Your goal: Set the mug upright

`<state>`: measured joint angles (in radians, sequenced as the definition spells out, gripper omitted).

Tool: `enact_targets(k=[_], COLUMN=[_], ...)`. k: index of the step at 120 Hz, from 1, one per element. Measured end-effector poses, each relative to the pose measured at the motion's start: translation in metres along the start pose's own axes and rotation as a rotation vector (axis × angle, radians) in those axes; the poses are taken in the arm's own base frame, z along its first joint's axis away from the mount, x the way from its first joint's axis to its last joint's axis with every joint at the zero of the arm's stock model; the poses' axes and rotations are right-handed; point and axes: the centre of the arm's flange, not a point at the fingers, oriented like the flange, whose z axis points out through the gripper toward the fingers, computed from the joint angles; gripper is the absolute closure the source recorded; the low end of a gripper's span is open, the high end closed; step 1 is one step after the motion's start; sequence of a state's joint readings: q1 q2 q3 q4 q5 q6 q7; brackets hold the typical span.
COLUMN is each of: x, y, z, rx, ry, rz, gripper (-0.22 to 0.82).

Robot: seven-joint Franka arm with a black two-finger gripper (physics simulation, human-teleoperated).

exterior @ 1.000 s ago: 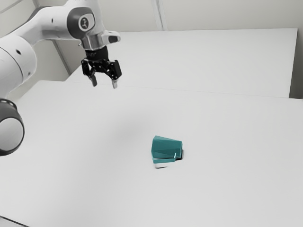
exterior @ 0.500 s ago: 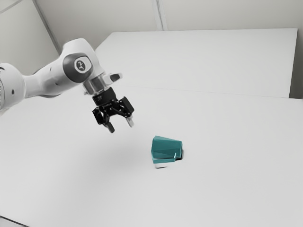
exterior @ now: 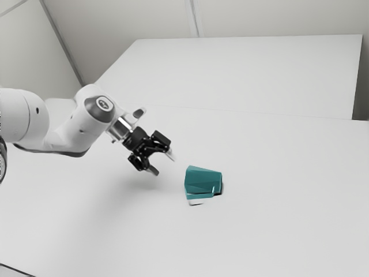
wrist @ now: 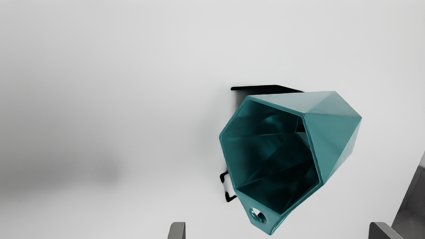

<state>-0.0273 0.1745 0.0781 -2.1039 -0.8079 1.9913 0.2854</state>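
- The mug (exterior: 203,180) lies on its side on the bench (exterior: 288,231), a teal body of flat, angular facets, with its wider, open end turned toward the jaws.
- Its rim (wrist: 313,149) runs in straight edges from corner to corner, a many-sided outline rather than a circle; inside, creased planes go from teal to nearly black.
- The handle (wrist: 273,215) is an angular piece pierced by a rounded hole, glossy along its edge, and on the side nearer the camera in the exterior view.
- The jaws are wide apart and tilted above the bench, near the mug and apart from it, toward the exterior view's left; the fingers (exterior: 153,170) look blunt and slim.
- A hard-edged black shadow (wrist: 265,89) sits beside the mug on the smooth, pale bench.
- The arm (exterior: 81,127) has smooth, rounded white shells, with a dark grey band near the wrist.
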Motion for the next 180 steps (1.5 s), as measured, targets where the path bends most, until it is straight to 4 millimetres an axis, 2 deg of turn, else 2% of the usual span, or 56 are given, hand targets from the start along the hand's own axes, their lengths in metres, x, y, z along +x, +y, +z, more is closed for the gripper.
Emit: enact_targets(k=[38,96,180], x=[0.012,0.012,0.014], y=[0.000,0.017,0.026], z=[0.038,0.068,0.102], rx=[-0.080,-0.118,-0.174], ry=[0.047,0.065,0.114], rz=[0.075,0.185,0.250], gripper=[0.00,0.00,0.00])
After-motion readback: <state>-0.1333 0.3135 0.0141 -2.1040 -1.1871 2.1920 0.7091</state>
